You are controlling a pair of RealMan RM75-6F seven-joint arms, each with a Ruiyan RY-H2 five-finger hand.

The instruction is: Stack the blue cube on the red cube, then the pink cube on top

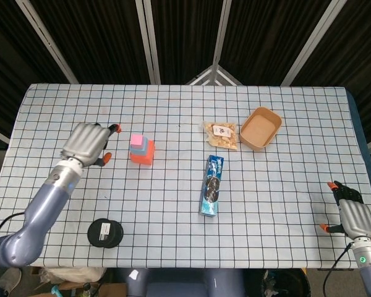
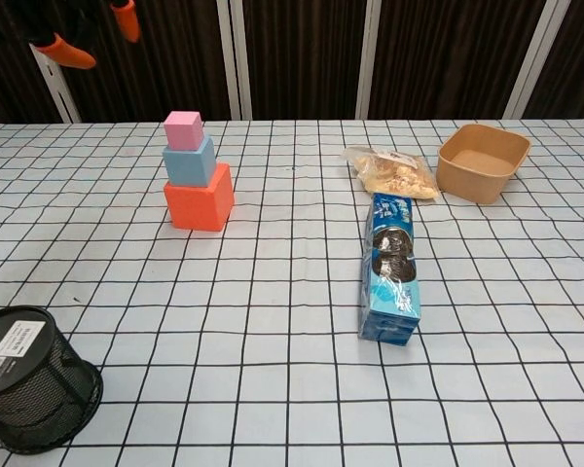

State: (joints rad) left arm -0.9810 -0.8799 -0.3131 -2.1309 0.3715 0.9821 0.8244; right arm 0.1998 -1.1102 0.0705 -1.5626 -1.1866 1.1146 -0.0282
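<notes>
From the head view, a table (image 1: 185, 105) covered in a white cloth with a black grid fills the frame, backed by dark curtains and slanted metal poles. The pink cube (image 1: 136, 142) sits on the blue cube (image 1: 145, 146), which sits on the red cube (image 1: 142, 156), left of centre. The left hand (image 1: 85, 142) hangs beside the stack, apart from it, holding nothing, its orange-tipped fingers loosely spread. The right hand (image 1: 352, 215) lies at the near right corner with nothing in it, fingers apart. A snack bag (image 1: 221, 134), a brown bowl (image 1: 260, 128), a blue cookie box (image 1: 212, 185) and a black mesh cup (image 1: 105, 232) stand on the cloth.

From the chest view, the three cubes stand as a tidy tower: red cube (image 2: 200, 197), blue cube (image 2: 190, 161), pink cube (image 2: 182, 130). Orange fingertips (image 2: 62, 53) of the left hand show at the upper left, well above the cloth, against dark panelled curtains.
</notes>
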